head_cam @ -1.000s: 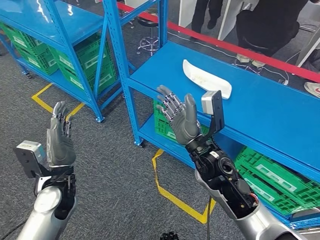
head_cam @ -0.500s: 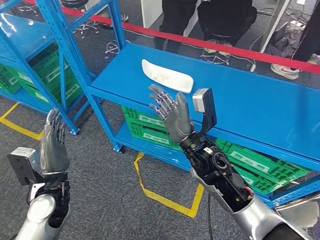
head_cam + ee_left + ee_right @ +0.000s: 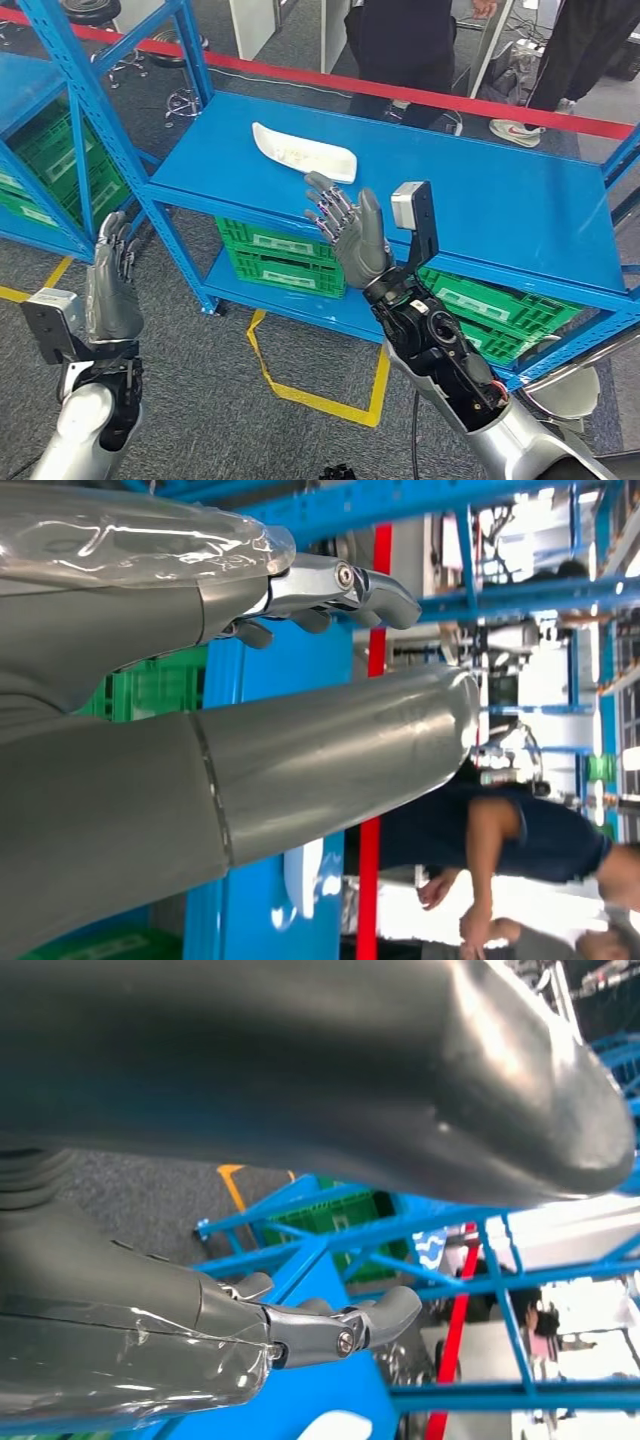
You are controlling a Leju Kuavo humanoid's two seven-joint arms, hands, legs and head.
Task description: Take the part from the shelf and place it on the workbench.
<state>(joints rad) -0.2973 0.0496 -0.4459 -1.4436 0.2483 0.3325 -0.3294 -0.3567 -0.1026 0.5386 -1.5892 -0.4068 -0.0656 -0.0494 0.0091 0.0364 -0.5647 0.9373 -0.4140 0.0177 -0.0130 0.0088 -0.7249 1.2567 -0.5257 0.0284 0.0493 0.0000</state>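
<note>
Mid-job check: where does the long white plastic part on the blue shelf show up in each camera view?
Head view: long white plastic part lies on the blue shelf board, just beyond the right hand.
Left wrist view: a white end peeks out past the left hand's thumb.
Right wrist view: a white sliver at the picture's edge, probably the part.
Shared landmark: the red barrier bar.

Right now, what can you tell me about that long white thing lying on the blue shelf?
The white part is a long, slim piece, rounded at both ends, slightly dished, looking like smooth moulded plastic with faint marks on its upper face. It lies flat and alone on the blue shelf, towards the rear left of that surface. Nothing touches it but the shelf; the right hand hovers open in front of it, not yet in contact.
</note>
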